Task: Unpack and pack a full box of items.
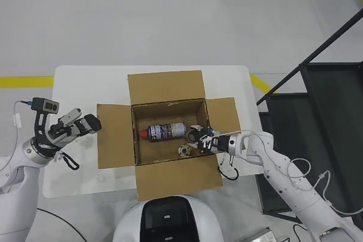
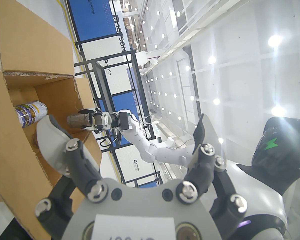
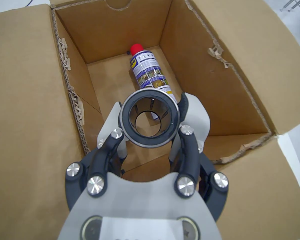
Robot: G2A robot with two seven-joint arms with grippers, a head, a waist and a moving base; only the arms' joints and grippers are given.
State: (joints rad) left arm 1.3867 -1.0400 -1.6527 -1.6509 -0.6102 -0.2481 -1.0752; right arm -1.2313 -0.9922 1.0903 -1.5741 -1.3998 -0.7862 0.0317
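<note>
An open cardboard box (image 1: 167, 91) stands on the white table, flaps spread. Inside it lies a spray can (image 1: 164, 130) (image 3: 150, 76) (image 2: 31, 113) with a red cap, and a small round metal part (image 1: 183, 149) rests near the box's front wall. My right gripper (image 1: 202, 137) (image 3: 150, 111) hangs over the box's right side, shut on a dark hollow cylinder (image 3: 149, 121) (image 2: 78, 121) held above the box floor. My left gripper (image 1: 78, 126) (image 2: 125, 138) sits left of the box, outside its left flap, open and holding nothing.
The white table (image 1: 78, 85) has bare room left of and behind the box. A dark metal stair frame (image 1: 327, 91) stands close beyond the table's right edge. The box's right flap (image 1: 227, 115) lies under the right arm.
</note>
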